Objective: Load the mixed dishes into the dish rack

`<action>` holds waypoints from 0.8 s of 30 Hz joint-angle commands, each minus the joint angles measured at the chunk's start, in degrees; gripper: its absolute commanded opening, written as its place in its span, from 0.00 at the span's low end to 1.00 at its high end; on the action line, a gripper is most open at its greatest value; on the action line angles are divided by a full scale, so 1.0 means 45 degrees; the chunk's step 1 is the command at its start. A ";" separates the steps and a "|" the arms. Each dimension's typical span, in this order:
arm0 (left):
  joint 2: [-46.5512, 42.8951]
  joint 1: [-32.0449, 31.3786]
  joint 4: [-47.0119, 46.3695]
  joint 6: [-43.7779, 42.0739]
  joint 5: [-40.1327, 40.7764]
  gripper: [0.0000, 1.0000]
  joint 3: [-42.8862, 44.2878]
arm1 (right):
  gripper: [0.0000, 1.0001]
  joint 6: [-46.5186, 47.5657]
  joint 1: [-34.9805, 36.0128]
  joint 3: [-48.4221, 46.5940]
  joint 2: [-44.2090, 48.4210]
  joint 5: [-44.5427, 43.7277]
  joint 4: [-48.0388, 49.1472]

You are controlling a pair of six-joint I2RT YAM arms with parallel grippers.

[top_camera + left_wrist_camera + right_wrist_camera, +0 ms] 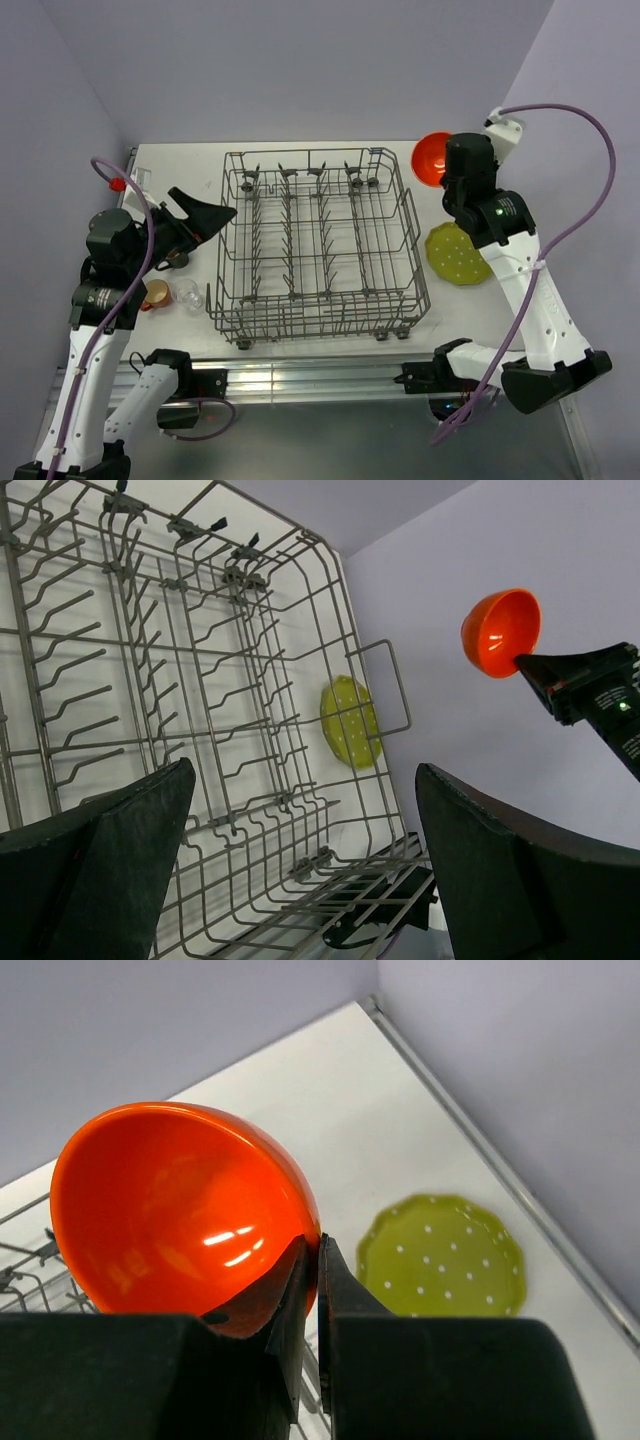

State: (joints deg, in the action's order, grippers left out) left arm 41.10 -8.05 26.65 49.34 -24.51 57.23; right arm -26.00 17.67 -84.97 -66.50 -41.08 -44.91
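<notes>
The grey wire dish rack stands mid-table with nothing in it; it also fills the left wrist view. My right gripper is shut on the rim of the orange bowl, held in the air off the rack's far right corner; the bowl shows large in the right wrist view and small in the left wrist view. The yellow-green scalloped plate lies flat right of the rack. My left gripper is open and empty at the rack's left edge. The small orange handled cup and clear glass stand under the left arm.
A dark object, perhaps the brown mug, is mostly hidden under the left arm. A red-capped fitting sits at the far left. Purple walls close in the table at the back and on both sides. The metal rail runs along the near edge.
</notes>
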 commanded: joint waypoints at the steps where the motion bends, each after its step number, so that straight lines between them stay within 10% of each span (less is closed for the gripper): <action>1: 0.0046 0.0052 -0.0007 -0.0222 0.0329 0.99 0.0289 | 0.00 0.1808 0.0953 -0.0649 -0.0318 -0.1142 0.2201; 24: 0.0475 0.0052 0.1635 -0.1843 0.2963 0.90 0.0778 | 0.00 1.3270 0.6247 0.0601 -0.4808 -0.5812 1.3061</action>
State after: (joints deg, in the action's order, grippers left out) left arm 43.22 -8.05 32.97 44.14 -15.86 58.04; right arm 21.45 43.62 -82.39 -85.43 -63.07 -0.49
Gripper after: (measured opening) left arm 0.900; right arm 0.107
